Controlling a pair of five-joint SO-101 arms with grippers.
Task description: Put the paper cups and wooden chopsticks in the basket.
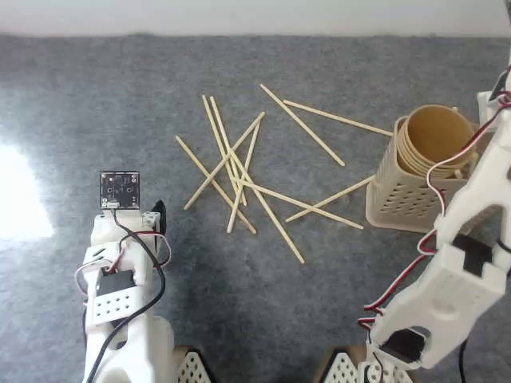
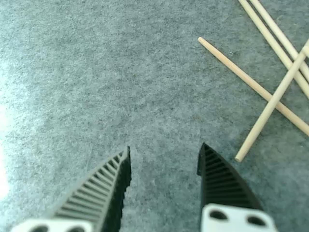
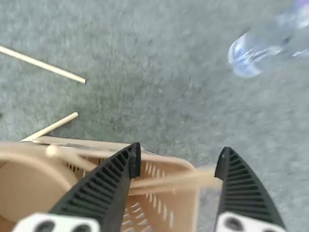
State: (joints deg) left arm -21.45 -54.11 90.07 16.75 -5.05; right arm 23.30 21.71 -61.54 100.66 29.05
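Note:
Several wooden chopsticks (image 1: 239, 171) lie crossed on the grey carpet in the middle. A tan slotted basket (image 1: 399, 195) at the right holds stacked paper cups (image 1: 435, 136). My right arm (image 1: 463, 271) hangs over the basket. My right gripper (image 3: 181, 147) is open just above the basket's rim (image 3: 159, 157), beside a cup (image 3: 24, 188). A blurred chopstick (image 3: 166, 182) lies across the basket below the jaws, untouched. My left gripper (image 2: 165, 147) stands open over bare carpet at the lower left, holding nothing, with chopstick ends (image 2: 270, 104) a short way off.
A clear plastic object (image 3: 256, 53) lies on the carpet beyond the basket. Two loose chopsticks (image 3: 46, 65) rest on the carpet near the basket. A bright patch of light (image 1: 20, 195) falls at the left edge. Open carpet lies between the arms.

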